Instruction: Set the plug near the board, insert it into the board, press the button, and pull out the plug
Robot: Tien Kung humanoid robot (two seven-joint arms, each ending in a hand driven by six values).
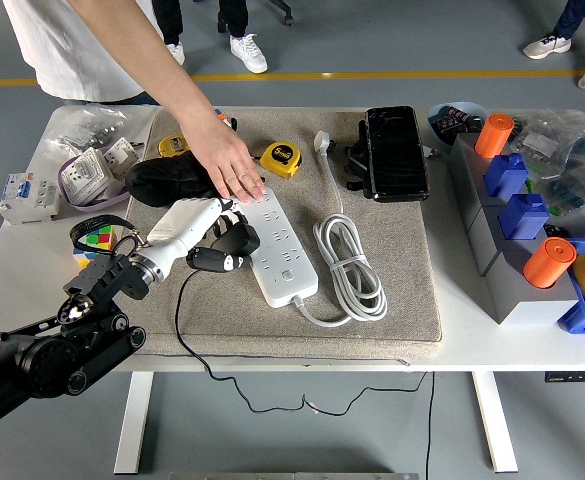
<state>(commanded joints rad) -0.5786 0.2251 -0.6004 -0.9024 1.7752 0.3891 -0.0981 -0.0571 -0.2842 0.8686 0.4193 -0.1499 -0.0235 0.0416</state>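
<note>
My left hand [217, 238] is curled around the black plug [212, 260], held just left of the white power strip [277, 243] for insertion. A person's hand [230, 165] presses the strip's far end, likely steadying it. Insertion not yet made.

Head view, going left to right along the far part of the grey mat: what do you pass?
Person's hand on the white power strip's far end → yellow tape measure → white plug → black case.
</note>
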